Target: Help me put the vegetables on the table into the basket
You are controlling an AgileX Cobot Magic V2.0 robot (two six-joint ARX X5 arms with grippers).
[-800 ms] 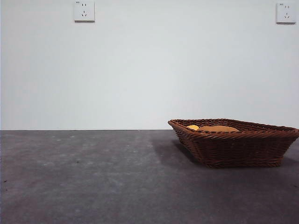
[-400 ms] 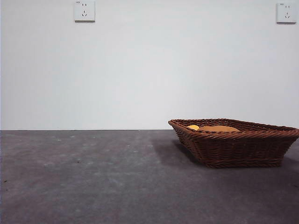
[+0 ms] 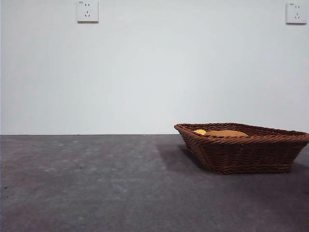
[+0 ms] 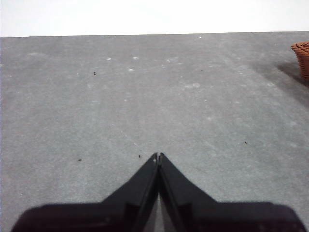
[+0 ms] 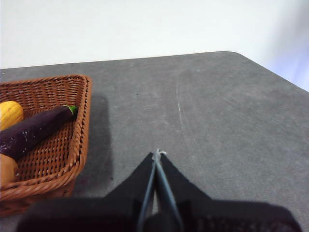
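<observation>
The brown wicker basket stands on the dark grey table at the right; its corner also shows in the left wrist view as the basket. Inside the basket lie the purple eggplant, the yellow corn and the orange potato. Over the rim, the front view shows only the tops of the corn and the potato. My left gripper is shut over bare table, holding nothing. My right gripper is shut beside the basket, holding nothing.
Two wall sockets sit high on the white wall behind the table. The table's rounded far corner shows in the right wrist view.
</observation>
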